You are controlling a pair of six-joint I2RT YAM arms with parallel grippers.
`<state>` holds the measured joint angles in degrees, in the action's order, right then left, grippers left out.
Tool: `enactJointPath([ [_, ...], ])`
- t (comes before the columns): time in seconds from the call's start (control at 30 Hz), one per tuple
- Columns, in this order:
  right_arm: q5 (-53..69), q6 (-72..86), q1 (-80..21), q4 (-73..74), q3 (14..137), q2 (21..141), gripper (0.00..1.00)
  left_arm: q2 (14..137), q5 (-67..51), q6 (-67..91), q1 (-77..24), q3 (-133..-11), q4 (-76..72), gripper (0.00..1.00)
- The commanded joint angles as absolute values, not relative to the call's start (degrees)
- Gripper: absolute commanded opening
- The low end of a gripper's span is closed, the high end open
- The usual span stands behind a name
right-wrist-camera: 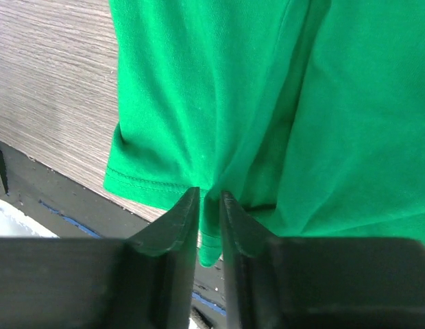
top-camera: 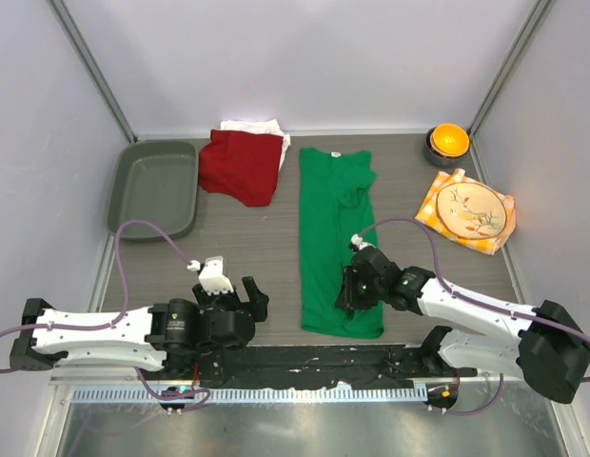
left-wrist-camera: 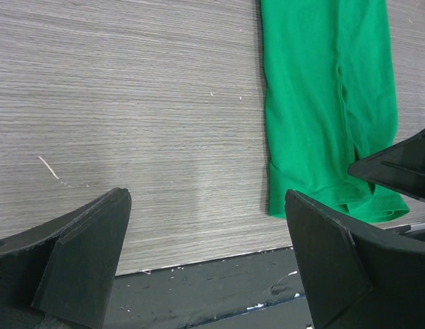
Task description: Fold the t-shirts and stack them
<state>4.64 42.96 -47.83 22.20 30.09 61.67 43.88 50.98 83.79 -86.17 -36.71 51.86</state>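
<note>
Fingers of the right gripper (top-camera: 350,300) sit low on the near hem of the green t-shirt (top-camera: 328,209), which lies lengthwise as a narrow strip on the table (top-camera: 247,238), probably so the hem can be carried up towards the collar; that arm reaches in from the right, wrist tipped down, while the dark red t-shirt (top-camera: 240,164) rests on the white t-shirt (top-camera: 266,126) at the far side, seemingly the stack. From the left wrist, the left gripper (left-wrist-camera: 205,226) hovers over bare wood beside the shirt's hem, fingers (left-wrist-camera: 82,253) spread wide, holding nothing. From the right wrist, both pads (right-wrist-camera: 175,226) are pinched together on a bunched fold of the hem
</note>
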Motion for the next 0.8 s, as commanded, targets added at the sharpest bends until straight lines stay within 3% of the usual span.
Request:
enactJointPath([
  [0.0, 4.92, 43.86, -48.52, 19.07, 30.67, 62.93, 0.19, 43.68, 53.35, 84.46, -86.04, -36.91, 50.19, 1.0],
  [0.07, 4.75, 43.95, -49.04, 18.46, 31.37, 63.45, 0.09, 43.59, 53.26, 84.46, -86.04, -36.65, 50.01, 1.0],
  [0.17, 4.4, 44.03, -49.66, 17.49, 33.04, 65.56, 0.01, 43.68, 53.26, 84.55, -86.13, -36.56, 49.92, 1.0],
  [0.53, 3.7, 43.42, -55.37, 12.21, 40.59, 77.43, 0.03, 43.33, 53.09, 84.99, -86.13, -35.86, 49.92, 1.0],
  [0.63, 0.18, 42.54, -56.25, 14.93, 42.36, 74.72, 0.48, 42.54, 53.0, 85.34, -86.13, -35.07, 50.19, 1.0],
  [0.77, -5.88, 41.57, -56.69, 19.15, 43.77, 68.93, 0.6, 41.92, 53.0, 85.26, -86.13, -34.1, 49.05, 1.0],
])
